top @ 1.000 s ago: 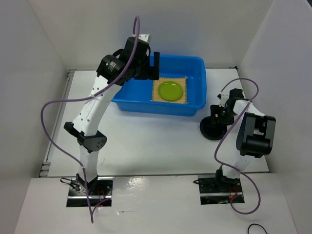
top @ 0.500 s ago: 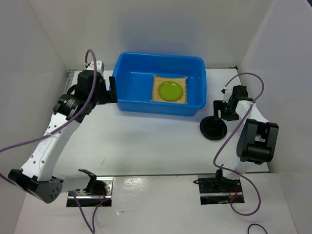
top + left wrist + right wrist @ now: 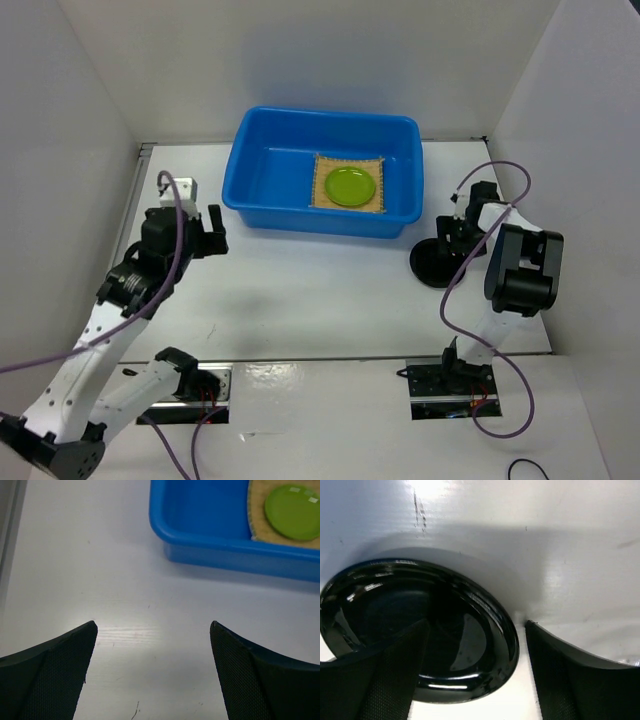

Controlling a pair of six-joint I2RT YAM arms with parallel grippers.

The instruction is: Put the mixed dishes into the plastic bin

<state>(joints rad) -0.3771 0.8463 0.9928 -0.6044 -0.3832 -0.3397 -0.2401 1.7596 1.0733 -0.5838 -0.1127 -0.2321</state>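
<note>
The plastic bin [image 3: 300, 215] stands at the back centre of the table, a large blue tub. Inside it lies the tan woven mat [image 3: 328, 166] with the lime-green plate [image 3: 351, 186] on top. In the left wrist view the bin [image 3: 210, 547], mat [image 3: 256, 527] and plate [image 3: 292, 511] sit at the upper right. My left gripper [image 3: 211, 232] [image 3: 153, 625] hangs open over bare table, left of the bin. The black dish [image 3: 437, 265] [image 3: 395, 610] rests on the table right of the bin. My right gripper [image 3: 455, 236] [image 3: 477, 625] is open, its jaws straddling the dish's rim, one finger inside and one outside.
White walls enclose the table on the left, back and right. A metal strip [image 3: 140, 200] runs along the table's left edge. Purple cables loop from both arms.
My left arm has drawn back from over the bin, down and to the left, and now sits high over the table. The right gripper has stayed at the black dish.
</note>
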